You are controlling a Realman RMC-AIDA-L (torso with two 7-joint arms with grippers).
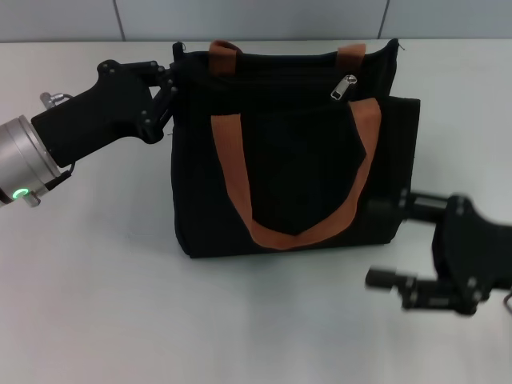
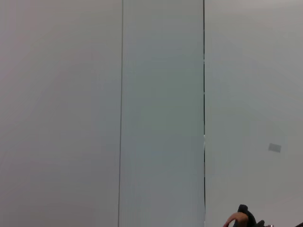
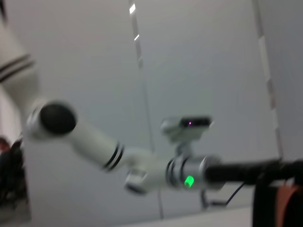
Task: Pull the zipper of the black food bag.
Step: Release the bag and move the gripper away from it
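Observation:
The black food bag (image 1: 288,184) stands upright on the white table, with brown-orange strap handles (image 1: 240,184). The zipper (image 1: 345,86), a small silver pull tab, sits near the right end of the zip line along the bag's upper edge. My left gripper (image 1: 171,80) is at the bag's upper left corner, its fingers closed on the fabric edge. My right gripper (image 1: 371,242) is open and empty, low beside the bag's lower right corner, well below the zipper. A bit of the bag's edge (image 3: 279,198) shows in the right wrist view.
The white table (image 1: 96,304) spreads around the bag, with a grey wall (image 1: 256,20) behind it. The left wrist view shows mostly wall panels (image 2: 161,113). The right wrist view shows my left arm (image 3: 142,165) reaching towards the bag.

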